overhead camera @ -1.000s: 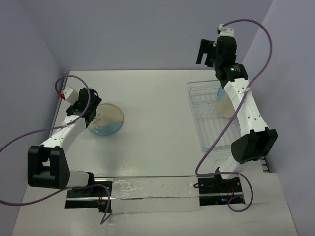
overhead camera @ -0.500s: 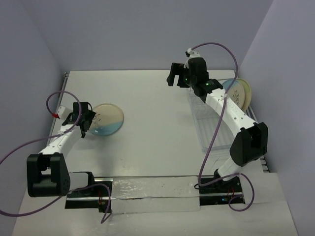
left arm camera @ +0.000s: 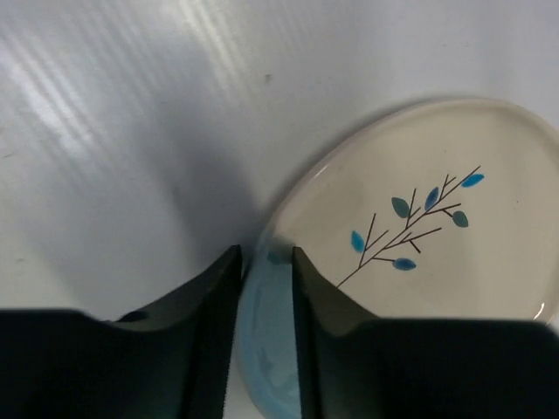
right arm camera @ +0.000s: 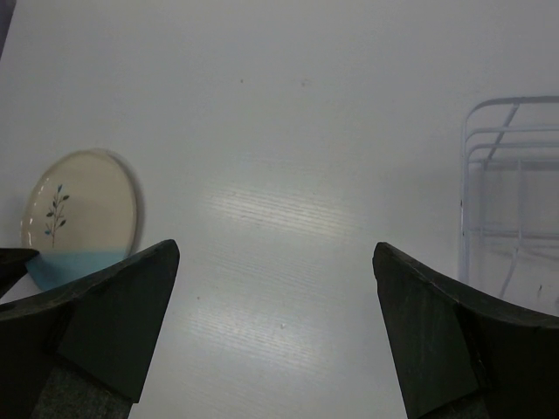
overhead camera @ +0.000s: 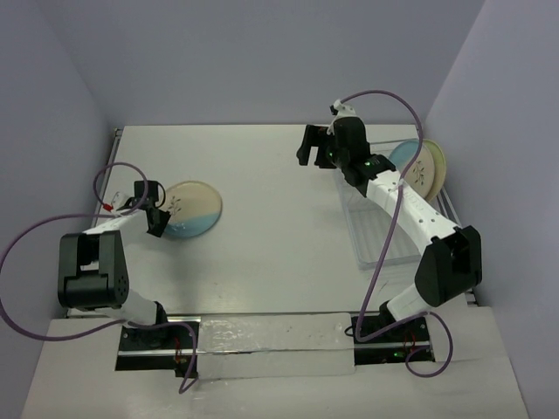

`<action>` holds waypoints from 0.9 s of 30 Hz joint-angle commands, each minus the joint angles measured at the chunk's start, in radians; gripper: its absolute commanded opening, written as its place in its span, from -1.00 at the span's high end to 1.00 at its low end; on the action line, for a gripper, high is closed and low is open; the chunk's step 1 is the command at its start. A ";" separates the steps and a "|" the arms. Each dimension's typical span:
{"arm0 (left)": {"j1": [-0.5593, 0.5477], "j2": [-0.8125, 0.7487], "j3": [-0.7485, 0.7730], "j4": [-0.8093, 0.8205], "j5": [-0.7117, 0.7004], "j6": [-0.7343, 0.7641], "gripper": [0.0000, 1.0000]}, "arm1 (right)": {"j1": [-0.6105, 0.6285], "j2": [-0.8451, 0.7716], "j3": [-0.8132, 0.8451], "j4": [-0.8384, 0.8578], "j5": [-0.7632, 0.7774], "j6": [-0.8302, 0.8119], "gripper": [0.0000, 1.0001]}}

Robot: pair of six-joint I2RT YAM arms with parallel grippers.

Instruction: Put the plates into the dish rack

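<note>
A cream and light blue plate [overhead camera: 194, 209] with a sprig motif lies on the left of the table. My left gripper [overhead camera: 158, 220] is closing on its left rim; in the left wrist view the blue rim [left arm camera: 266, 332] sits between the two fingers, at the gripper [left arm camera: 265, 257]. Two more plates, one part blue [overhead camera: 403, 157] and one part green [overhead camera: 432, 170], stand on edge at the far end of the clear dish rack [overhead camera: 384, 236]. My right gripper [overhead camera: 314, 145] is open and empty, above the table left of the rack. The right wrist view shows the left plate [right arm camera: 83, 209] and the rack's corner [right arm camera: 511, 192].
Purple cables loop from both arms. The rack's near rows of tines hold nothing. Grey walls close in the table on three sides. A clear strip lies along the near edge between the arm bases [overhead camera: 271, 345].
</note>
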 commanded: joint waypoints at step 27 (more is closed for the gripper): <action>-0.485 0.133 0.072 0.127 0.041 0.208 0.99 | 0.038 0.233 0.054 0.079 -0.262 0.043 -0.98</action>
